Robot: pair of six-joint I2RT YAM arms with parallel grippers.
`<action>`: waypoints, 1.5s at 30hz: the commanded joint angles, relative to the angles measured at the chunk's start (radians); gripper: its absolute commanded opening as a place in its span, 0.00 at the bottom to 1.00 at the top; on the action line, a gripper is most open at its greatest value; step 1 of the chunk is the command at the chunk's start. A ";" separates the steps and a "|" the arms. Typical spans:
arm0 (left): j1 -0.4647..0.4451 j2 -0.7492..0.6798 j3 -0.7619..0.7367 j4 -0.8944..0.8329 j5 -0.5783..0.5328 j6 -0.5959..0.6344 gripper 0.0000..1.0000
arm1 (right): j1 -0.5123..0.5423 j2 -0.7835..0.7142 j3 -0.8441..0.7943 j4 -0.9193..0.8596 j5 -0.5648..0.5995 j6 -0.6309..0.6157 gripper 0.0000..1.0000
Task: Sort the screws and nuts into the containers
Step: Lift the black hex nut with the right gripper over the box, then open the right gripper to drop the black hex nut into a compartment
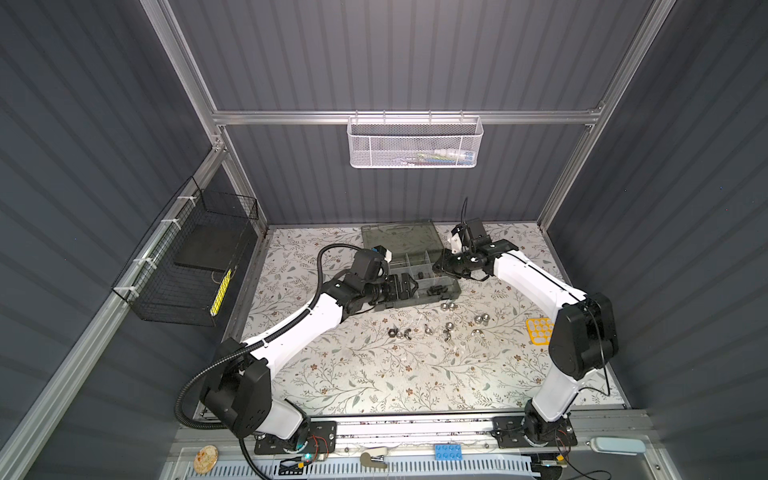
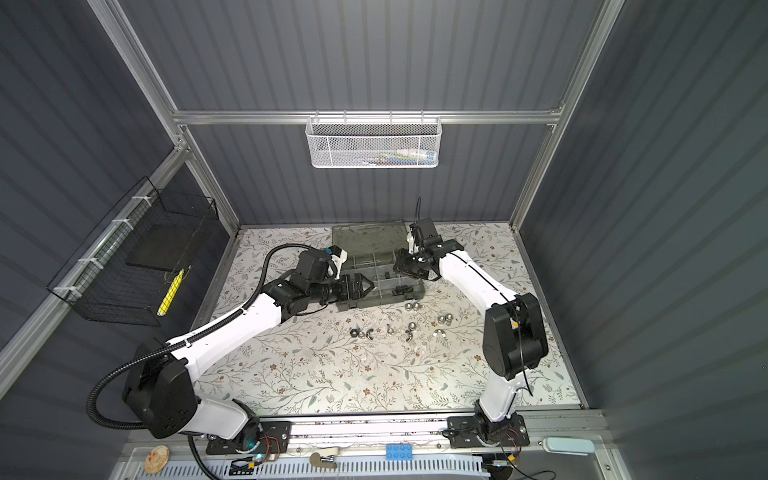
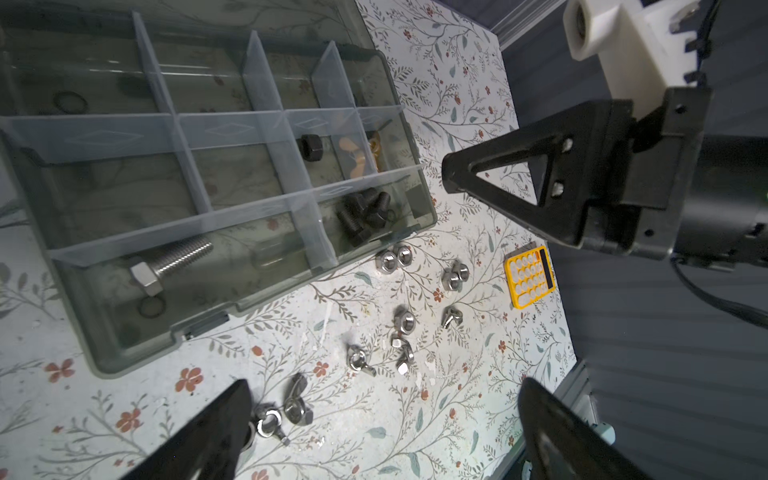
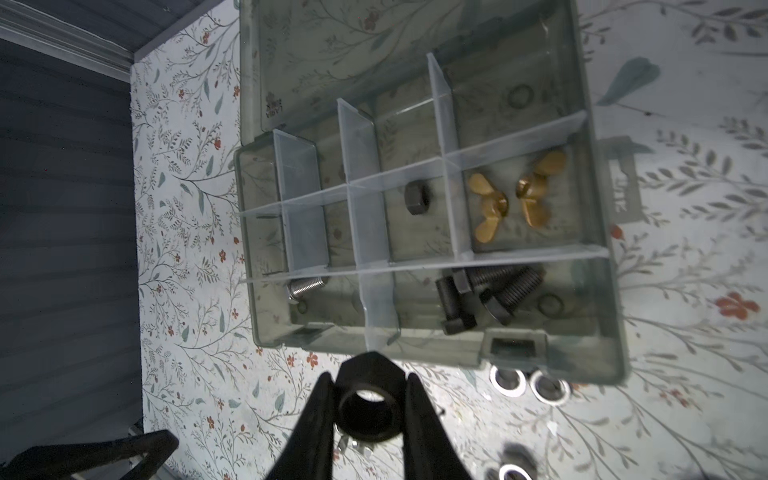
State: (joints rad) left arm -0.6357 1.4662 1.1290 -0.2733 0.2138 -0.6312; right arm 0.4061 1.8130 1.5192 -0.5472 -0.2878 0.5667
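The open organiser case (image 1: 451, 293) (image 2: 417, 291) lies at the back of the table. Its compartments hold a black nut (image 4: 417, 198), two brass wing nuts (image 4: 511, 199), black bolts (image 4: 486, 295) and a silver bolt (image 3: 170, 266). Several silver nuts and wing nuts (image 1: 449, 328) (image 3: 405, 322) lie loose in front of the case. My right gripper (image 1: 440, 266) (image 4: 370, 380) hangs over the case's right end, shut on a black hex nut (image 4: 370, 399). My left gripper (image 1: 409, 286) (image 3: 384, 390) is open and empty above the case's left front part.
The case's lid (image 1: 399, 237) lies flat behind it. A yellow calculator (image 1: 539, 330) (image 3: 530, 276) sits near the table's right edge, beside my right arm. A white mesh basket (image 1: 415, 141) hangs on the back wall and a black wire basket (image 1: 187, 266) on the left wall.
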 commanded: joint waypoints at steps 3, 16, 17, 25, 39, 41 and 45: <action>0.032 -0.027 0.038 -0.066 0.029 0.060 1.00 | 0.020 0.106 0.120 -0.010 -0.028 0.003 0.20; 0.070 -0.028 0.059 -0.139 0.019 0.143 1.00 | 0.028 0.336 0.276 -0.029 -0.005 -0.017 0.22; 0.070 -0.031 0.055 -0.141 0.015 0.147 1.00 | 0.028 0.344 0.276 -0.024 -0.007 -0.013 0.23; 0.075 -0.011 0.063 -0.159 0.017 0.160 1.00 | 0.034 0.400 0.262 0.007 -0.012 0.001 0.25; 0.077 0.002 0.074 -0.168 0.017 0.158 1.00 | 0.036 0.425 0.271 0.014 -0.008 -0.005 0.32; 0.076 0.002 0.074 -0.168 0.020 0.158 1.00 | 0.035 0.424 0.274 0.010 -0.013 -0.005 0.33; 0.076 -0.003 0.067 -0.168 0.023 0.150 1.00 | 0.035 0.412 0.281 0.004 -0.013 -0.011 0.34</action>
State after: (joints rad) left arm -0.5678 1.4639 1.1664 -0.4217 0.2291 -0.4965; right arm 0.4358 2.2177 1.7718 -0.5255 -0.2958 0.5674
